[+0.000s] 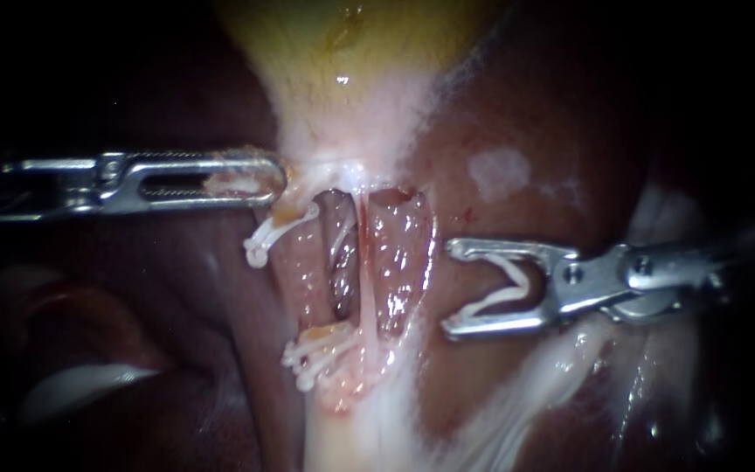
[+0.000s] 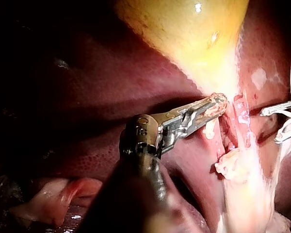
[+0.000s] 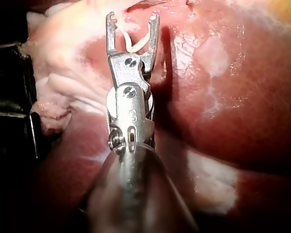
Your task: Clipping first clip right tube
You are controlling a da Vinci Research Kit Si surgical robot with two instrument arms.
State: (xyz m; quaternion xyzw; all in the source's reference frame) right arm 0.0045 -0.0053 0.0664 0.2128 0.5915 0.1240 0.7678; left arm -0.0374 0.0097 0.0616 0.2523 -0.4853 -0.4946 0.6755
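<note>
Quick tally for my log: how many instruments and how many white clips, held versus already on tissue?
Instruments: 2, left instrument gripping gallbladder, right instrument
Held clip: 1
Placed clips: 3, upper clip, lower pair (bunched, count uncertain)
Total: 6

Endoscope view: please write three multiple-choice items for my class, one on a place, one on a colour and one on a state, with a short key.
1. What does the left instrument grip?
A. tissue at the base of the gallbladder
B. the liver
C. nothing

2. The clip in the right instrument is:
A. blue
B. white
C. black

3. The right instrument's jaws are:
A. shut and empty
B. closed round a tube
C. spread, holding a clip

Key:
1. A, its jaws pinch tissue just under the yellow gallbladder.
2. B, the clip shows white against the steel.
3. C, the jaws stand apart with the clip touching both.
</note>
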